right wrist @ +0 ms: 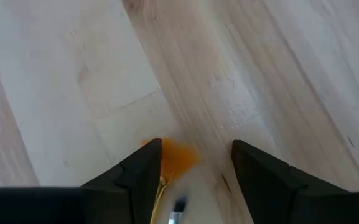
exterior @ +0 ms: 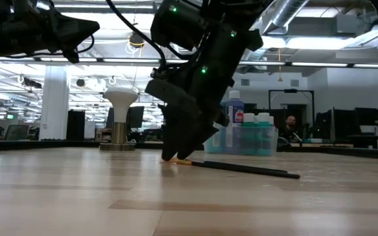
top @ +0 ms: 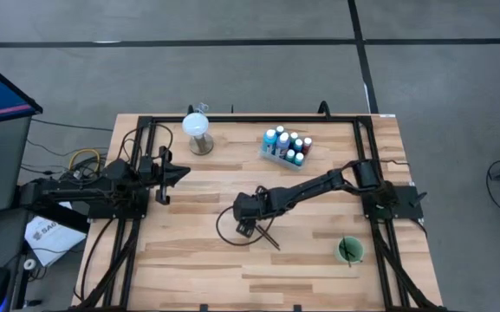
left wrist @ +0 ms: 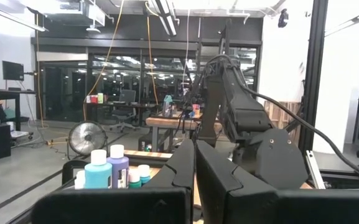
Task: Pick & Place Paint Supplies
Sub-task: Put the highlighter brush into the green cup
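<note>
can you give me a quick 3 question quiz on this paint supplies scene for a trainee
1. True or false: the right gripper is down at the table with its fingers apart around the orange-tipped paintbrush.
2. Where do the paint bottles stand? A) in a clear tray near the table's far edge B) in the green cup C) scattered across the table
3. Fill in: the left gripper is ____ and waits above the table's left side.

Key
1. True
2. A
3. shut
</note>
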Controlling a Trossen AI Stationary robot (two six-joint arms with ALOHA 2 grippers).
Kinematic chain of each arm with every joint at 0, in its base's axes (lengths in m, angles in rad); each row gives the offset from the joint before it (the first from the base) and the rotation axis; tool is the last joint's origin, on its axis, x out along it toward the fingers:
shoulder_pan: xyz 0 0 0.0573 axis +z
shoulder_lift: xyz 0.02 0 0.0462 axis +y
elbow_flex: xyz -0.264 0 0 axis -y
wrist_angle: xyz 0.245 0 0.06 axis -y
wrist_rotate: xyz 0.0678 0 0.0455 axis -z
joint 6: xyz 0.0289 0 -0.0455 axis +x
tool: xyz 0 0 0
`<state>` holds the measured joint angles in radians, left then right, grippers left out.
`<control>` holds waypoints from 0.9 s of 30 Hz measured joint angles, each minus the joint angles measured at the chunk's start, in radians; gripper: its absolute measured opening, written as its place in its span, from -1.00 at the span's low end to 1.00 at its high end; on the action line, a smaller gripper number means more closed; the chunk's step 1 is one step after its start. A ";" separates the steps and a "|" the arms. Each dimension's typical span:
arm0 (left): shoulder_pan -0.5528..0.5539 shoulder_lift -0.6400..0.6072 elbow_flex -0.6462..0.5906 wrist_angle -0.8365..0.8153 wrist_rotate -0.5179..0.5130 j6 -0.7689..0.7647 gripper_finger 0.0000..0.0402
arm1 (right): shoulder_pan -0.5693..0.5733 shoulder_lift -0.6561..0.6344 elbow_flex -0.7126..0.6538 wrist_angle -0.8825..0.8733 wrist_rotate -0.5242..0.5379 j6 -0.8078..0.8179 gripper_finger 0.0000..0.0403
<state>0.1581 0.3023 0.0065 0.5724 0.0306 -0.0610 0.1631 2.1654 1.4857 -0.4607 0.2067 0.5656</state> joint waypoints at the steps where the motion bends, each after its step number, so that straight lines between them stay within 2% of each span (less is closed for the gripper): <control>1: 0.000 0.000 0.000 0.001 0.000 0.000 -0.99 | 0.000 0.000 0.000 -0.002 0.000 0.000 -0.05; 4: 0.000 0.000 0.000 0.003 0.000 0.000 -0.99 | -0.007 0.000 0.000 -0.015 -0.001 0.000 -0.14; 8: 0.000 0.000 0.000 0.005 0.000 0.000 -0.99 | -0.009 0.000 0.000 -0.026 -0.025 -0.003 -0.36; 14: 0.000 0.000 0.000 0.006 0.000 0.000 -0.99 | -0.011 -0.001 0.000 -0.051 -0.040 -0.005 -0.91; 15: 0.000 0.000 0.000 0.006 0.000 0.000 -0.99 | -0.012 -0.001 0.000 -0.054 -0.041 -0.005 -0.95; 21: 0.000 0.000 0.000 0.007 0.000 0.000 -0.99 | -0.004 -0.013 -0.002 -0.063 -0.035 0.003 -0.99; 27: 0.000 0.000 0.000 0.012 0.000 0.000 -0.99 | 0.017 -0.076 -0.004 -0.073 -0.015 -0.006 -1.00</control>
<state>0.1581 0.3019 0.0063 0.5846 0.0303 -0.0612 0.1805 2.0896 1.4813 -0.5341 0.1919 0.5599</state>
